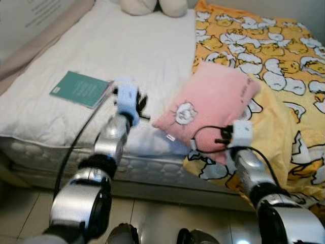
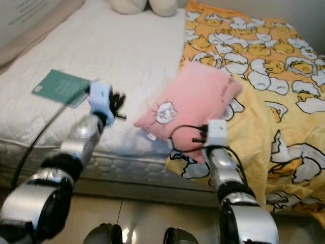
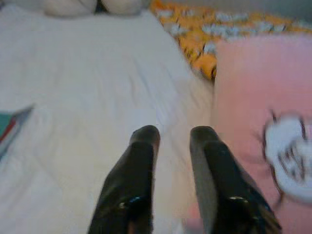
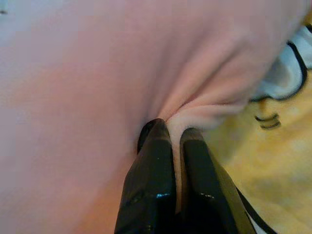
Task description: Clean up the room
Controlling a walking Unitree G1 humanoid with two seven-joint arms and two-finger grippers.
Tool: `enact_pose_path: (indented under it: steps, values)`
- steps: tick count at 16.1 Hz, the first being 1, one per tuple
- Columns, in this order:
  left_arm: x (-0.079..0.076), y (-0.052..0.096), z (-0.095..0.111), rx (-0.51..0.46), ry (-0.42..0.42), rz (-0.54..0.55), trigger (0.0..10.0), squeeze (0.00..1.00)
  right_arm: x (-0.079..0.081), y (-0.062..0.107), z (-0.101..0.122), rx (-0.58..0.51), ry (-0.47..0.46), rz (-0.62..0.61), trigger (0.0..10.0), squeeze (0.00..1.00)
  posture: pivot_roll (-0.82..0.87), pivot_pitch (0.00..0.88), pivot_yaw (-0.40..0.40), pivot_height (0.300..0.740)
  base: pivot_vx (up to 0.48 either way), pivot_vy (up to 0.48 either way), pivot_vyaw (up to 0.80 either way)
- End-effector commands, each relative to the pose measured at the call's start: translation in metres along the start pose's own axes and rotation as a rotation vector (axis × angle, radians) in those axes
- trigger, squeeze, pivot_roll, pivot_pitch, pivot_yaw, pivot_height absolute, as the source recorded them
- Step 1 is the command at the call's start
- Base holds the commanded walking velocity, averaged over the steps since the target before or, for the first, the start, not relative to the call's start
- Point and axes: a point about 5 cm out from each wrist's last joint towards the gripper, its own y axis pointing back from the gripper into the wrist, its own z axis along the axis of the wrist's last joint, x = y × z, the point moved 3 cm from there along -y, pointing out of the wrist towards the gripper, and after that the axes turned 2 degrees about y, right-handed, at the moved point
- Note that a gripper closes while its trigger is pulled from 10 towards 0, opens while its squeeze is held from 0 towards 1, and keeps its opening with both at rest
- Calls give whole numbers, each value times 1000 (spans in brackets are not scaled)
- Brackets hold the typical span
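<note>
A pink pillow point(image 1: 213, 104) with a white cartoon patch lies tilted across the bed, half on the yellow duck-print blanket point(image 1: 269, 56). My right gripper point(image 4: 170, 139) is shut on the pink pillow point(image 4: 97, 73), pinching a fold of its near edge between the black fingers. My left gripper point(image 3: 168, 139) hovers over the white mattress point(image 1: 127, 46) just left of the pillow point(image 3: 263, 122), its fingers slightly apart with nothing between them. A teal book point(image 1: 81, 89) lies on the mattress beyond and to the left of that arm.
Two pale plush cushions point(image 1: 152, 6) sit at the head of the bed. The mattress's front edge point(image 1: 76, 147) runs across below the arms, with tiled floor point(image 1: 152, 213) under it. A wall point(image 1: 30, 20) borders the bed on the left.
</note>
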Motion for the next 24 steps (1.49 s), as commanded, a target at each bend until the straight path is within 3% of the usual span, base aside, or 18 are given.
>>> enact_pose_path:
  steps: [1, 6, 8, 9, 10, 11, 12, 17, 22, 24]
  values:
    - [7, 0, 3, -6, -51, 31, 10000, 1000, 10, -3, 11, -49, 35, 52, 0, 0, -45, 44, -20, 740, 0, -461, 0]
    - [9, -3, 7, 7, -75, 29, 10000, 1000, 19, -4, 18, -74, 86, 102, 0, 0, -50, 50, -23, 740, 0, -455, 0]
    - [9, -4, 4, 44, -133, 26, 10000, 1000, 19, -4, 19, -81, 105, 110, 0, 0, -54, 57, -22, 740, 148, 0, 0]
    - [12, -4, 7, 26, -130, 36, 10000, 953, 20, -4, 19, -86, 107, 112, 0, 0, -57, 60, -22, 740, 0, 0, 0]
    - [14, -4, 8, 28, -146, 31, 10000, 784, 20, -3, 18, -88, 108, 113, 0, 0, -60, 63, -19, 740, 0, 0, 0]
    - [15, -4, 8, 35, -141, 28, 10000, 482, 21, -3, 17, -89, 110, 116, 0, 0, -62, 65, -16, 740, 0, 0, 0]
    - [16, -4, 9, 27, -136, 37, 10000, 0, 22, -2, 16, -90, 109, 120, 0, 0, -66, 69, -13, 740, 480, 0, 0]
    - [7, -6, 8, 32, -102, 13, 10000, 0, 25, 0, 12, -92, 124, 151, 0, 0, -75, 86, -4, 740, 480, 0, 0]
    - [-4, -12, 13, 46, -69, 4, 10000, 0, 25, 5, 5, -94, 123, 163, 0, 0, -92, 156, 15, 740, 480, 0, 0]
    - [-6, -14, 4, 131, 74, 16, 10000, 0, 27, 11, -6, -96, 105, 165, 0, 0, -110, 228, 40, 740, 0, 0, 0]
